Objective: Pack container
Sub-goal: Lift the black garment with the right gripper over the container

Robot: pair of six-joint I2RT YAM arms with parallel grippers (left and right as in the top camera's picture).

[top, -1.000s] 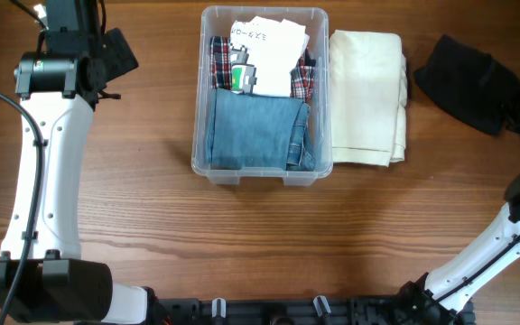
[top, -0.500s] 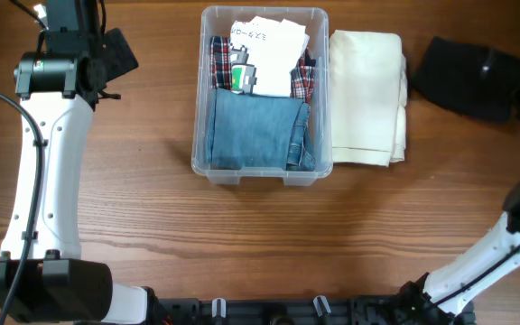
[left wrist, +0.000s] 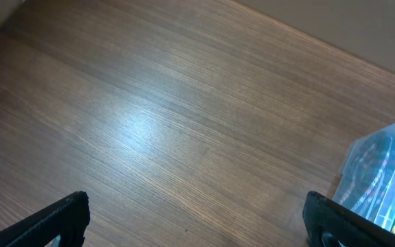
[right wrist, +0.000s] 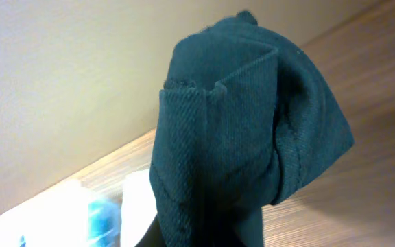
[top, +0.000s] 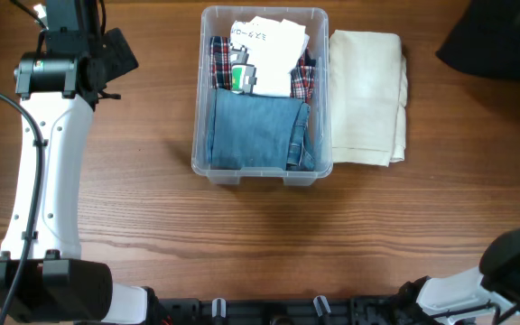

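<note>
Black cloth (right wrist: 238, 137) bunched before your right wrist camera hides the right end effector, which I judge clenched on it, held high to clear the rim of the container (top: 199, 90) mid-table (top: 152, 217), while the left end effector (left wrist: 201, 223) hangs spread open, empty.
</note>
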